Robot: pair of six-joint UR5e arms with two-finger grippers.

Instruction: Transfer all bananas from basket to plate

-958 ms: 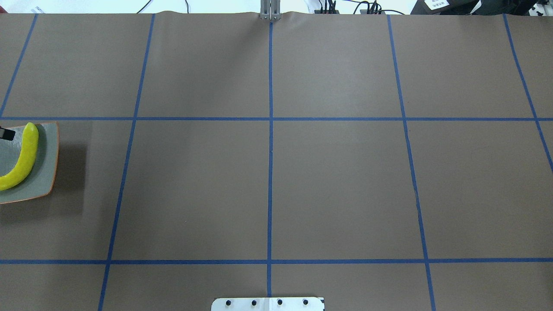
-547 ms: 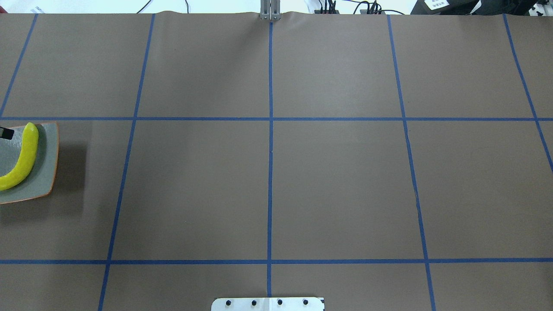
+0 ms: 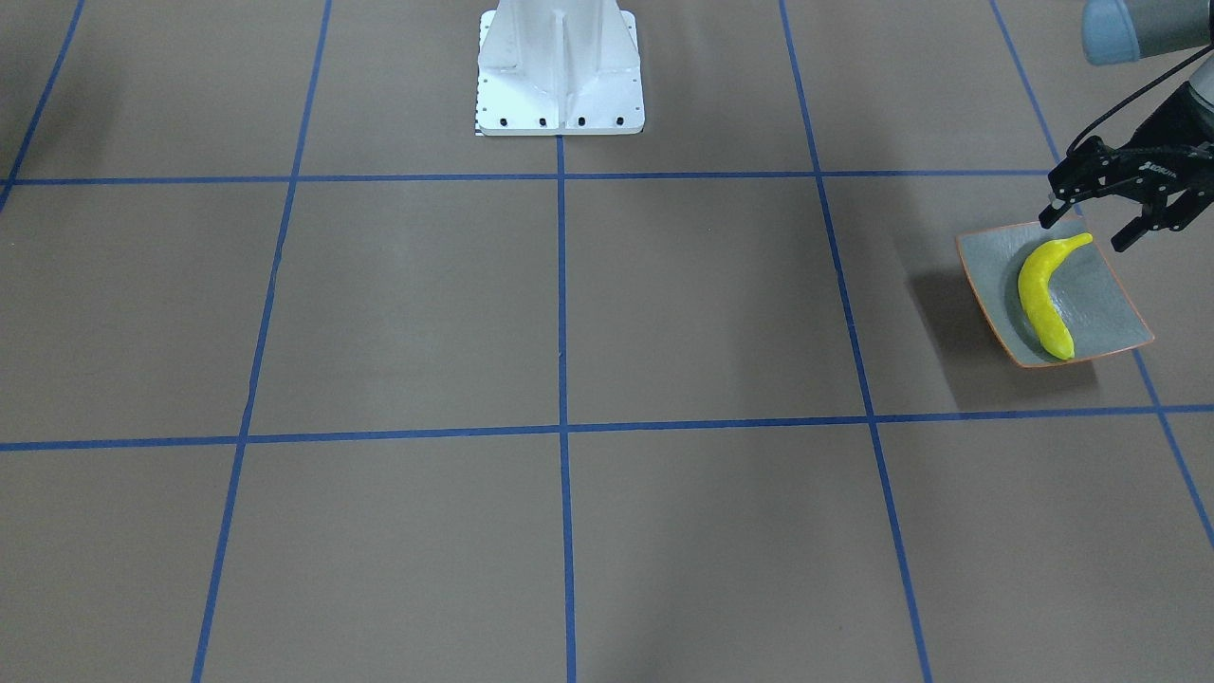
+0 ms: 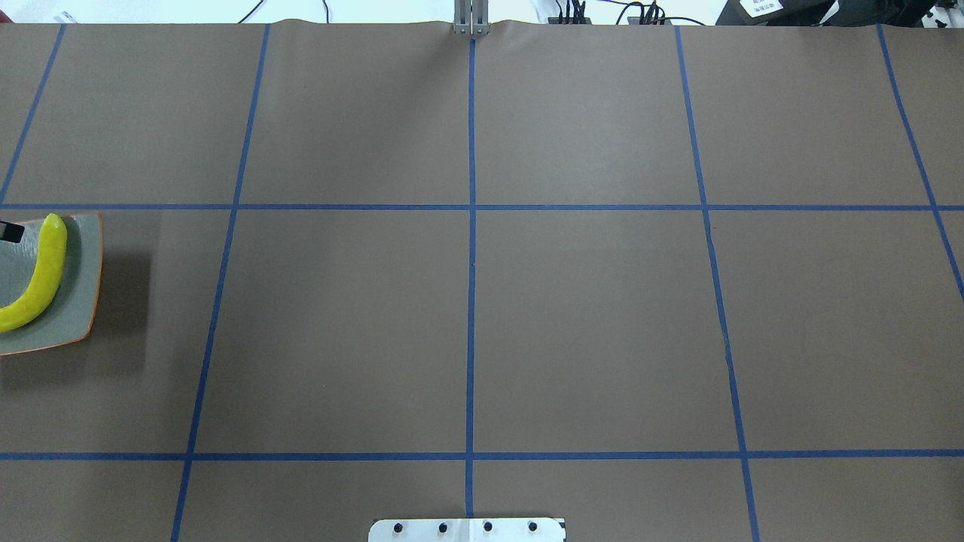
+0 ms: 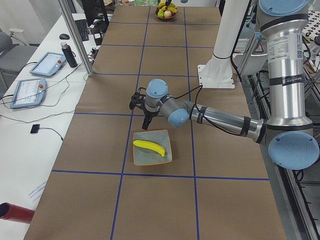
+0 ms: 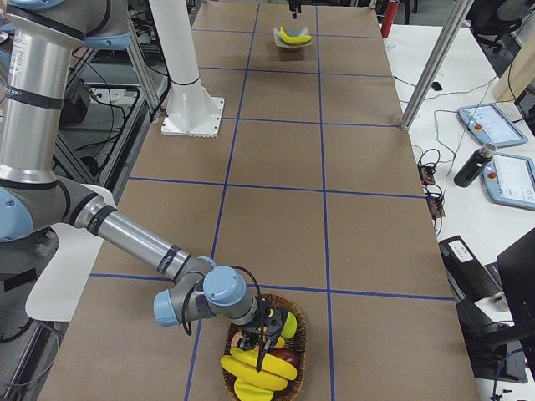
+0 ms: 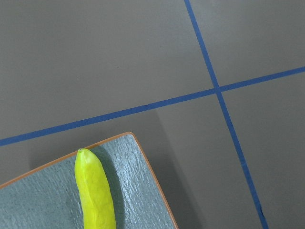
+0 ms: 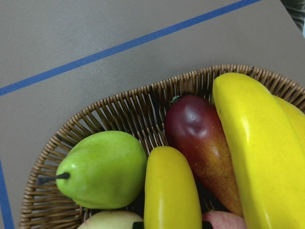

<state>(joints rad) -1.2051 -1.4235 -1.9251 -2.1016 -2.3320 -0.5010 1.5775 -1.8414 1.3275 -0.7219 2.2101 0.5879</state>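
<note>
One yellow banana point(image 3: 1041, 294) point(image 4: 41, 278) point(image 7: 97, 195) lies curved on the grey-green plate point(image 3: 1100, 304) point(image 4: 79, 301) point(image 7: 138, 191) at the table's left end. My left gripper point(image 3: 1089, 226) hovers open and holds nothing, over the plate's edge nearest the robot and high above the banana's stem tip. At the other end, the wicker basket point(image 6: 297, 342) point(image 8: 119, 109) holds several bananas point(image 6: 255, 376) point(image 8: 252, 152). My right gripper point(image 6: 266, 336) reaches down into the basket among the fruit. It has just closed on a banana.
A green pear point(image 8: 102, 167) and a dark red pear point(image 8: 200, 138) share the basket with the bananas. The white robot base point(image 3: 560, 66) stands at mid-table. A side bench with tablets point(image 5: 47, 64) and a metal post point(image 5: 75, 40) borders the table.
The left gripper's fingertip at the overhead view's left edge has drawn back a few pixels. The banana on the plate has not moved.
</note>
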